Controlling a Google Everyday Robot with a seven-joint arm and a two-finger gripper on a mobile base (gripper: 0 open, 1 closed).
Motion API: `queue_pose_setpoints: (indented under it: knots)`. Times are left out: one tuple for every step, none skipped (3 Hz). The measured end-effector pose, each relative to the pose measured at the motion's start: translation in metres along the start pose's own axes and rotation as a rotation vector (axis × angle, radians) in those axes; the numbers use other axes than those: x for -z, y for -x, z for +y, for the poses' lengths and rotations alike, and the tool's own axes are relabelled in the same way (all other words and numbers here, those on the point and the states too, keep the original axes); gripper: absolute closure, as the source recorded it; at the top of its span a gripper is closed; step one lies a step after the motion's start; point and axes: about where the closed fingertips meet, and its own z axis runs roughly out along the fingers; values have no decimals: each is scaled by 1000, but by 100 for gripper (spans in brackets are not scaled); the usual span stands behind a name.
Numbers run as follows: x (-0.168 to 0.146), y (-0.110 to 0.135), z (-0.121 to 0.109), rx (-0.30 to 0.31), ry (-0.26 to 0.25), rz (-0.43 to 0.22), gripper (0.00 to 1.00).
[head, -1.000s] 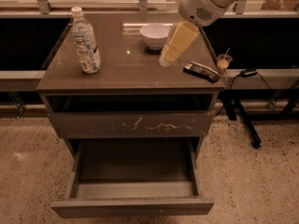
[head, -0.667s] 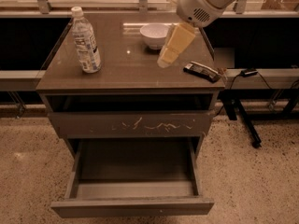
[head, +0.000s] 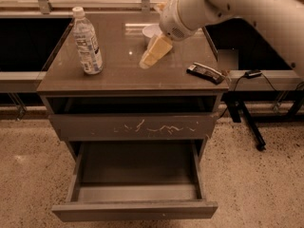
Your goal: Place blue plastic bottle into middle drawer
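Observation:
The blue plastic bottle [head: 87,42], clear with a white cap and a printed label, stands upright at the left of the cabinet top. My gripper [head: 151,55], pale yellow on a white arm reaching in from the upper right, hovers over the middle of the top, well right of the bottle and apart from it. It holds nothing that I can see. The middle drawer [head: 135,210] with its plain front is pulled out at the bottom, and its box is empty. Above it is the shut drawer front with pale scratch marks [head: 142,126].
A white bowl [head: 151,30] sits at the back of the cabinet top [head: 118,77], partly behind the gripper. A black handheld device [head: 205,72] lies at the right edge. A black stand and cable [head: 249,108] are on the floor to the right.
My gripper has moved left across the cabinet top, closer to the bottle. The bottle, bowl, device and drawers have not moved.

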Motion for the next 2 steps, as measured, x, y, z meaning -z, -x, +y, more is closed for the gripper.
queue_pose_setpoints:
  knots:
    - [-57, 6, -16, -33, -25, -147, 0]
    - [-110, 13, -16, -69, 11, -253, 0]
